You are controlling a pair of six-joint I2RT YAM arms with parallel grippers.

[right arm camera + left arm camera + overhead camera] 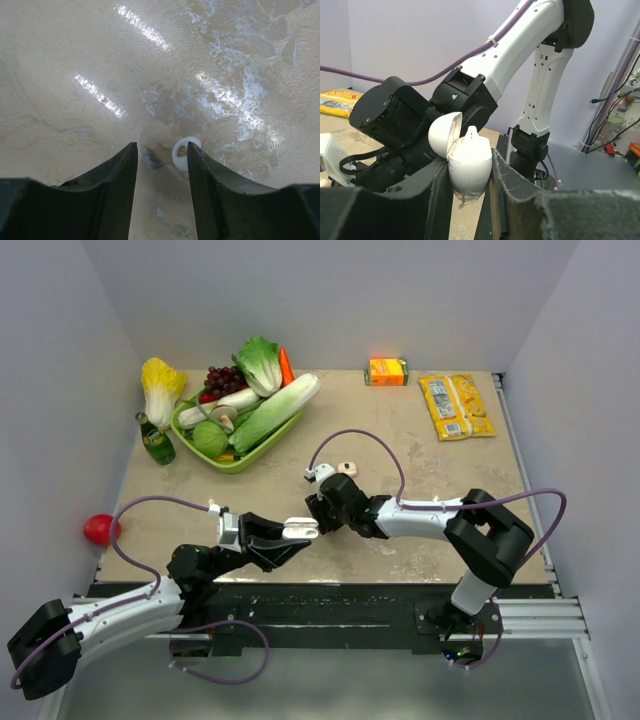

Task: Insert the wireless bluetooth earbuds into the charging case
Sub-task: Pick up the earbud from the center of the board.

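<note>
charging case (470, 172), lid hinged open, stands clamped between the fingers of the left gripper (469, 164), over the near side of the table (75, 60). one earbud (183, 155) lies on the table against the inner face of one finger of the right gripper (161, 150), jaws apart, holding nothing.

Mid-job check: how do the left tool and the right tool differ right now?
The left tool is shut on the charging case, whose lid is open; the right tool is open and grips nothing. The left tool points sideways toward the right arm; the right tool points down at the table, with an earbud lying beside one finger. Both have dark fingers.
</note>
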